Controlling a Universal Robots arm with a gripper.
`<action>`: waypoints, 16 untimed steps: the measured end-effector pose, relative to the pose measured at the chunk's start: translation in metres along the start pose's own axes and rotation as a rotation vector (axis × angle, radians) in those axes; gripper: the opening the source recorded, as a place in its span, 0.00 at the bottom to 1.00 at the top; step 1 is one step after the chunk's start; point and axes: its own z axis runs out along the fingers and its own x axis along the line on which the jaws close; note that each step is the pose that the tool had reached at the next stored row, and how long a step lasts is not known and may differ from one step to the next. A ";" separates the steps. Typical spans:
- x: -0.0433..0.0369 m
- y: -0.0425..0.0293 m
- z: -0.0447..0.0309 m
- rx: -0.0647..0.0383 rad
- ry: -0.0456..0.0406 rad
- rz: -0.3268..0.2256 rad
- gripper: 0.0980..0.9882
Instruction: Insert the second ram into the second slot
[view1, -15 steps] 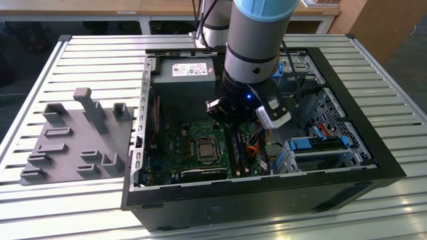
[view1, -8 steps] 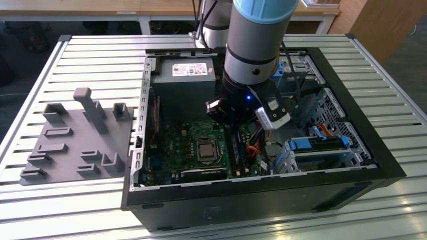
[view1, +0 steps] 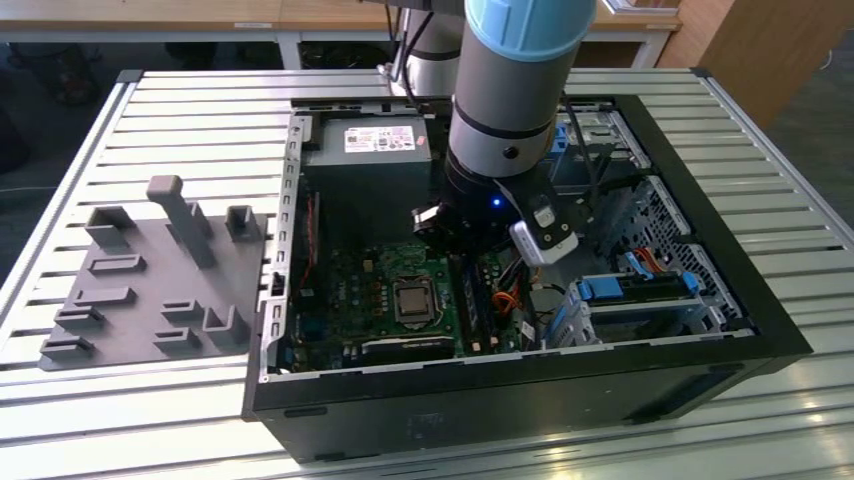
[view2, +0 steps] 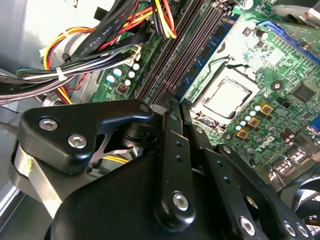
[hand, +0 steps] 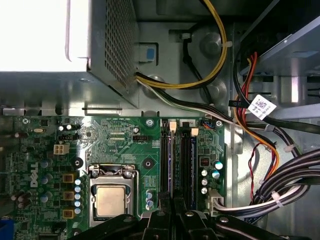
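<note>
Second wrist view, frame centre: gripper (view2: 176, 106), jaws pressed together, bears on blue memory stick (view2: 207, 55), evidently seating it.

The open black metal computer case (view1: 747, 310) lies on the slatted silver metal surface (view1: 200, 100). Just beside the case, on the exterior view's left, the grey plastic fixture plate (view1: 134, 290) rests on the same surface. Inside the case, the grey metal power supply box (view1: 367, 150) fills the far corner on the exterior view's left. The green motherboard (view1: 354, 295) lies on the case floor in front of it. On the board, the square silver processor socket (view1: 411, 300) sits beside the long black memory slots (hand: 165, 160). The black gripper (hand: 173, 206) hangs over those slots. Bundled black, yellow and orange cables (view2: 100, 45) run in the case on the slots' far side from the socket.
</note>
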 end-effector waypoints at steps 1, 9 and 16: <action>0.0000 0.0000 0.0000 0.000 0.0005 0.000 0.04; -0.0016 -0.0001 0.0038 -0.002 0.0056 0.000 0.04; -0.0050 -0.0009 0.0061 -0.006 0.0106 -0.003 0.04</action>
